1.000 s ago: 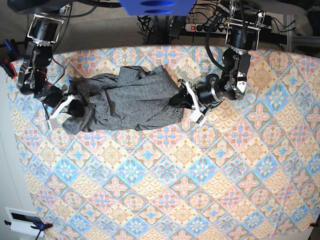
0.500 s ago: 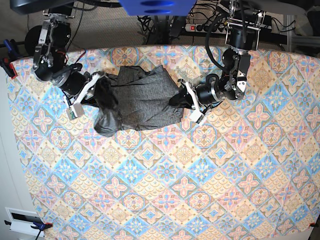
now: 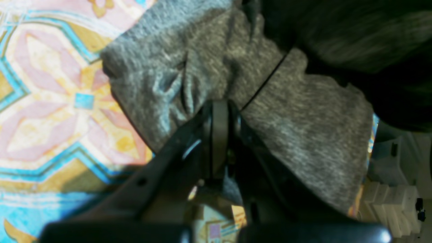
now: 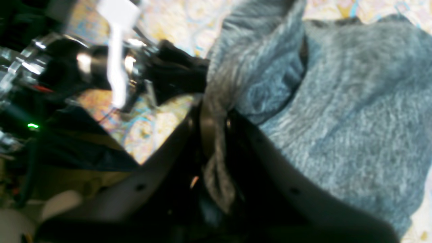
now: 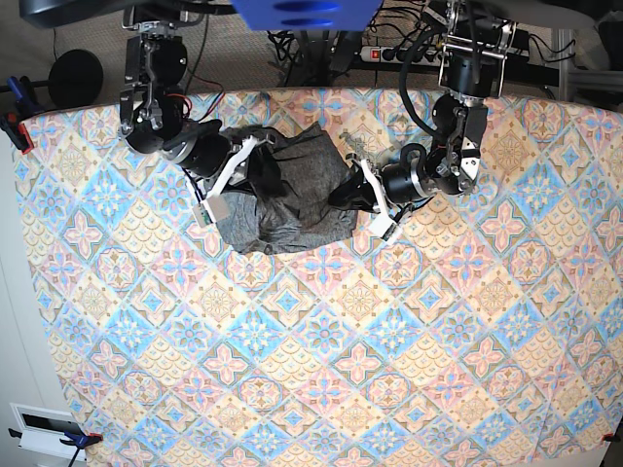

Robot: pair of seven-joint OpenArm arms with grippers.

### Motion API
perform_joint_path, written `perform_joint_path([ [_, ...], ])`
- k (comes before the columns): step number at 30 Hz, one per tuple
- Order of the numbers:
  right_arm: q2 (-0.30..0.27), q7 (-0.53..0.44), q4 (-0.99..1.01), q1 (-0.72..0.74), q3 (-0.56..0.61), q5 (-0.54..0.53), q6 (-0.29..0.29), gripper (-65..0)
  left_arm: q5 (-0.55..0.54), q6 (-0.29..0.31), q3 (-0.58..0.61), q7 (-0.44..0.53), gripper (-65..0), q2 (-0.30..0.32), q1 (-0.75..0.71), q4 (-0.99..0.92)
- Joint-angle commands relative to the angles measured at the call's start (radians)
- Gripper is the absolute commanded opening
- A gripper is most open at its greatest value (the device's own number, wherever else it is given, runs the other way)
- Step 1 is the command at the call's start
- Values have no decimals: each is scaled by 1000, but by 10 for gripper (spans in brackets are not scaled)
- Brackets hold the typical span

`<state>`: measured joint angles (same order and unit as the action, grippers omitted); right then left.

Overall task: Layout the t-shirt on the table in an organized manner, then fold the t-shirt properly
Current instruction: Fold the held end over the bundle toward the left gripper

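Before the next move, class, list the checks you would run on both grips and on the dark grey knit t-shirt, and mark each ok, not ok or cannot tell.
1. Left gripper shut on the dark heather-grey knit t-shirt: ok.
2. Right gripper shut on fabric: ok; cloth passes between its fingers.
3. T-shirt lies within the tile-patterned blue, pink and cream table: ok.
4. T-shirt spread flat: not ok; bunched and creased between the arms.
5. Sleeves and collar identifiable: cannot tell.
6. Arms apart, not touching: ok in the base view.
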<state>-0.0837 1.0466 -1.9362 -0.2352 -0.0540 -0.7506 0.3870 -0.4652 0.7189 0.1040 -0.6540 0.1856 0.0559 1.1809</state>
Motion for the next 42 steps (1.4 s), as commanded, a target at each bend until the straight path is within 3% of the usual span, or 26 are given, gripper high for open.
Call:
perform_joint_path([
  [1,5,-22,-16,27,0,4,8,-650,104,-69,-5,-86,-650,18,-6,-8],
  [8,43,-22,-16,135,0,116,8,-650,104,-69,-16,-86,-650,18,-8,-8],
  [19,63,-22,-16,133,1,119,8,-649,104,-69,-16,-86,-650,18,-8,-8],
  [23,60,-15,-15,136,1,119,8,-607,107,-69,-16,-86,-650,18,-8,-8],
  [27,61,-15,-15,132,3,116,8,-521,105,-69,-16,-86,-650,18,-8,-8],
  [31,60,-18,-15,136,75,115,8,-463,107,-69,-16,-86,-650,18,-8,-8],
  [38,60,-21,-15,138,216,113,8,-448,108,-69,-16,-86,-650,18,-8,-8],
  [42,60,-21,-16,135,233,113,8,-448,107,-69,-16,-86,-650,21,-8,-8],
])
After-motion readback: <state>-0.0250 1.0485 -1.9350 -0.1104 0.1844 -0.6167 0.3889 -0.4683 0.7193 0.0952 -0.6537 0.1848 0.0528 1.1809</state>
